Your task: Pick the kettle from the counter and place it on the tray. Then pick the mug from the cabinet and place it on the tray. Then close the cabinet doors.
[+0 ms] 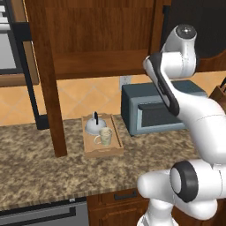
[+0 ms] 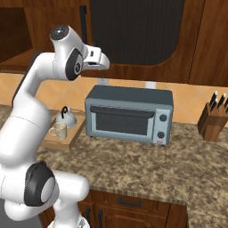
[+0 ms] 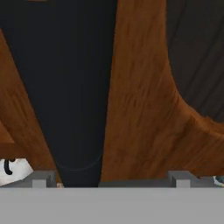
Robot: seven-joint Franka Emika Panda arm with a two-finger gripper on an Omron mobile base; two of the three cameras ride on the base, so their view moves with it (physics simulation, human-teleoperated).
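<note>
Kettle point(image 1: 94, 126) and mug point(image 1: 105, 136) both sitting on the tray point(image 1: 115, 134), kettle toward the back, mug just in front of it and a touch to the right, handle point(image 1: 96, 140) pointing left. Tray resting on the counter point(image 1: 39, 167), just left of the grey toaster oven point(image 2: 129, 115), near it but not touching. From the right side, same pair seen again: kettle point(image 2: 66, 116) behind, mug point(image 2: 59, 130) in front, tray point(image 2: 73, 134) edge close by the oven's left wall.

Up high now: arm raised, gripper point(image 3: 111, 177) close against a cabinet door point(image 3: 135, 100), reddish wood grain right in front of the hand camera with the dark arched panel point(image 3: 197, 52) curving off to the right. Black bar handle point(image 3: 81, 83) running straight up between the two grey fingertips point(image 3: 39, 178), jaws spread wide on either side of it, gripping nothing. Left door point(image 1: 46, 75) swung out, edge-on over the counter, with the cabinet point(image 1: 101, 35) open behind it. Knife block point(image 2: 212, 119) standing far right on the counter.
</note>
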